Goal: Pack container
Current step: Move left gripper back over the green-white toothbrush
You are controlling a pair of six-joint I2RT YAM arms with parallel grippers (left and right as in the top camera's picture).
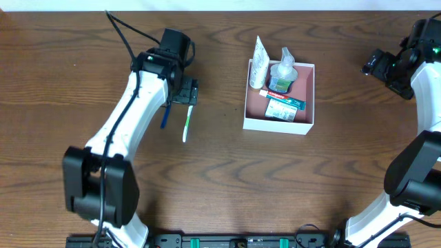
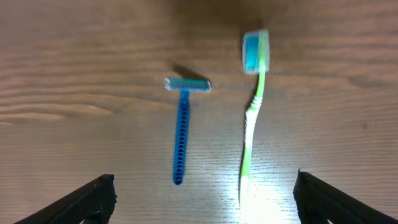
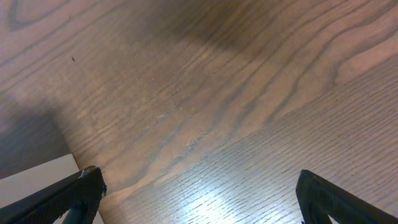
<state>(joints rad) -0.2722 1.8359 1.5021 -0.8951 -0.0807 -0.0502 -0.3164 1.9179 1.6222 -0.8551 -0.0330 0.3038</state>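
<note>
Container [image 1: 275, 125] placement: the square box sits on the table [image 1: 227, 193] right of centre, between the two arms, with its open top facing straight up and its pink floor showing. Being square, it has no real long axis. Its white walls run nearly parallel to the table's edges, with only a slight skew.

Inside, a white tube [image 1: 258, 63] leans in the far-left corner, its top reaching past the far wall. A clear pump bottle [image 1: 282, 74] stands just beside it along the far side. A white-and-green carton [image 1: 284, 107] lies across the near part, its long axis roughly left to right.

Bare wood surrounds the box on all four sides. The widest stretch runs toward the near edge, and the far wall is nearer the table's far edge.

The left end effector [image 2: 204, 186] hangs well to the left of the box, fingers spread wide and holding nothing. Below it lie a blue razor [image 2: 180, 130] and a green-and-white toothbrush [image 2: 252, 118], side by side but apart. Their long axes are almost parallel and both heads point the same way.

The right end effector [image 3: 199, 186] is near the far right corner, well apart from the box. Its fingers are also fully spread over bare wood, gripping nothing.
</note>
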